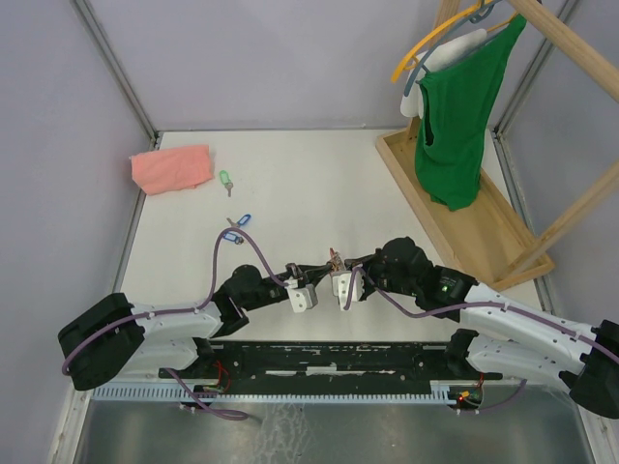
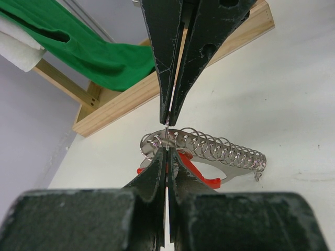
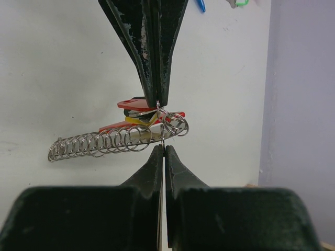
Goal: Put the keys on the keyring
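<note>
White tabletop (image 1: 319,184), grey walls (image 1: 242,58): we log the grey metal keyring strip (image 1: 334,260) with wire loops and red band just 6 o'clock of centre. Left gripper (image 2: 167,137) and right gripper (image 3: 161,127) both clamp tight on its thin end loop, we judge to spread it for threading. Green-tagged silver key (image 1: 225,181) and blue-tagged silver key (image 1: 239,222) lie loose toward 11 o'clock.

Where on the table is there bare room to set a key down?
Bare: the middle stretch between the blue key and the wooden rack, and right of the green key. Crowded: near edge, where left gripper and right gripper pinch the keyring.
</note>
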{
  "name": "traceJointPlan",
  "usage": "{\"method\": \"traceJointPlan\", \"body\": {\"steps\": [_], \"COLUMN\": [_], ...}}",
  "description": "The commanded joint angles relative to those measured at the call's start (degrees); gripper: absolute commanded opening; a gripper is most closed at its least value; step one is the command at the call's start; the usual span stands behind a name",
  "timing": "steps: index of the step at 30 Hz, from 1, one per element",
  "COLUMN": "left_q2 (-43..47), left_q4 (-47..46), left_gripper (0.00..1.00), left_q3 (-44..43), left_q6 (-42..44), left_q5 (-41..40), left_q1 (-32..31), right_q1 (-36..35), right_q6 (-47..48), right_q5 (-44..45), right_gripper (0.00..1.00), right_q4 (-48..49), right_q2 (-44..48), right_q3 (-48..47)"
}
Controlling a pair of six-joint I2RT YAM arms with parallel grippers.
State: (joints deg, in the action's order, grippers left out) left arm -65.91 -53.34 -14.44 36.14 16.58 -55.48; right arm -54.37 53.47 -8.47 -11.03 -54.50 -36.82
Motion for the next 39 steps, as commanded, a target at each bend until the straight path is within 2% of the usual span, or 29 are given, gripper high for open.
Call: {"method": "traceJointPlan", "body": {"steps": [1,39], "left_q2": [0.05,-0.36], "left_q4": [-4.23,-3.44], "left_gripper": [0.03,0.03], "left_q3": [-0.42,-1.10], "left_q6": [1.66,1.12], "left_q5": [-0.12,1.00], "left_q1": [-0.47,-0.72], "right_q1": [-0.32,-0.59], "right_q6": [-0.89,-2.58], "right_q5": [0.19,0.70], "right_gripper": [0.01,0.01], "right_q4": [3.12,4.13], "right_q2": [0.09,0.05], "right_q3": [-0.80,-1.11]}}
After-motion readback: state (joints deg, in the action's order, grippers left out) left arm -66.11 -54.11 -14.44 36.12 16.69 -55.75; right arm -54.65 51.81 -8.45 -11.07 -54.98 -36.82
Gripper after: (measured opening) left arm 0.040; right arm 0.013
